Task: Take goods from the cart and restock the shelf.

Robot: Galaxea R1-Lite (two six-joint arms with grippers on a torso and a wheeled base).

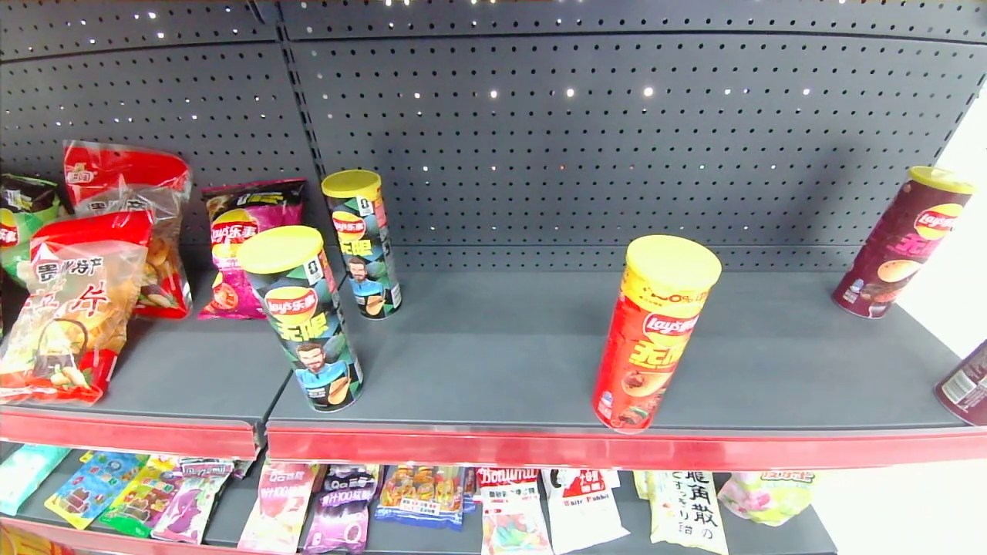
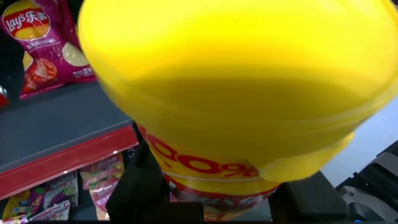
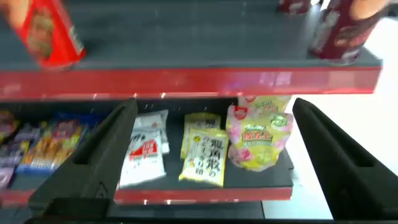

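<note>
At the left end of the shelf lean snack bags. Next to them stand two tall cans, and the nearer dark can is close to the front edge. The left claw is closed around the held can, a red one with a yellow lid, in front of the shelf and not yet on it. I fear it may strike the edge or push the dark can over. The red shelf can stands right at the front edge, so a small knock could drop it. The right claw is wide open and empty, before the right end.
</note>
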